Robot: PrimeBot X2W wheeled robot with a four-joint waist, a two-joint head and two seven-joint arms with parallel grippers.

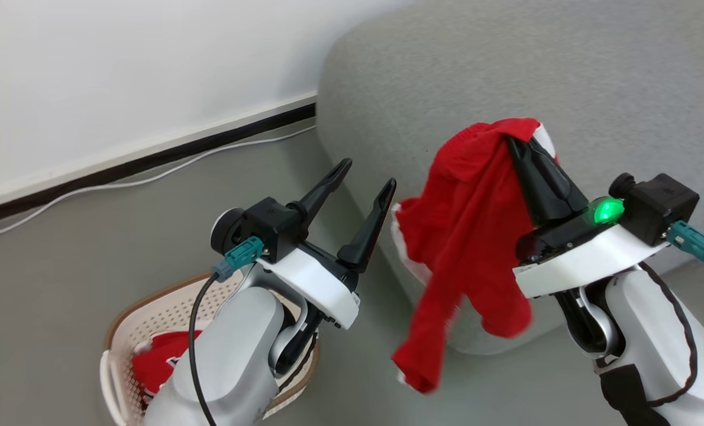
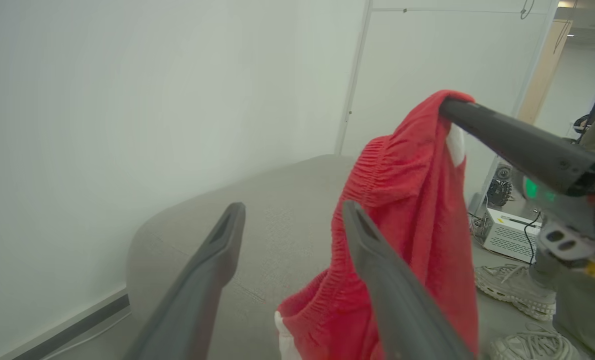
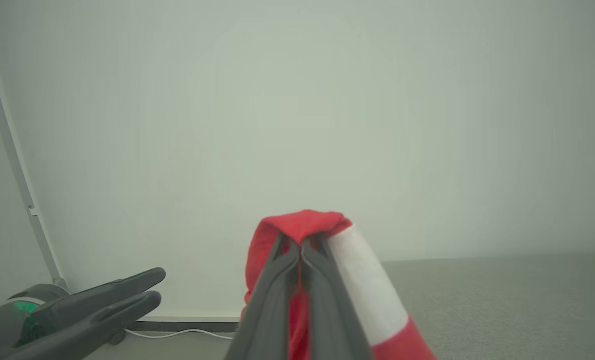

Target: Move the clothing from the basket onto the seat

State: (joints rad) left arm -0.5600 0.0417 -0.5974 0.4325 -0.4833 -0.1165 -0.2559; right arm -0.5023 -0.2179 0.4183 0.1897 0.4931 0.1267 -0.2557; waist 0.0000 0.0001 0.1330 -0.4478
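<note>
right gripper [image 1: 514, 142], pinching 1 red garment [image 1: 470, 225], should carry it further over the seat [image 1: 565, 65] before letting go; left gripper [image 1: 368, 173] stands spread, empty.

Pale grey forearms [image 1: 233, 355] end in white wrist plates [image 1: 313, 284] topped with black housings [image 1: 662, 204]. Long dark fingers [image 1: 367, 228] taper to blunt tips. A teal plug [image 1: 242, 254] and black cable [image 1: 193, 331] sit at each wrist; a green light [image 1: 607, 210] glows on the right.

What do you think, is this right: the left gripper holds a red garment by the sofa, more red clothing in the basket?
No: the right gripper holds the red garment by the sofa, as the head view shows. The rest stands.
</note>
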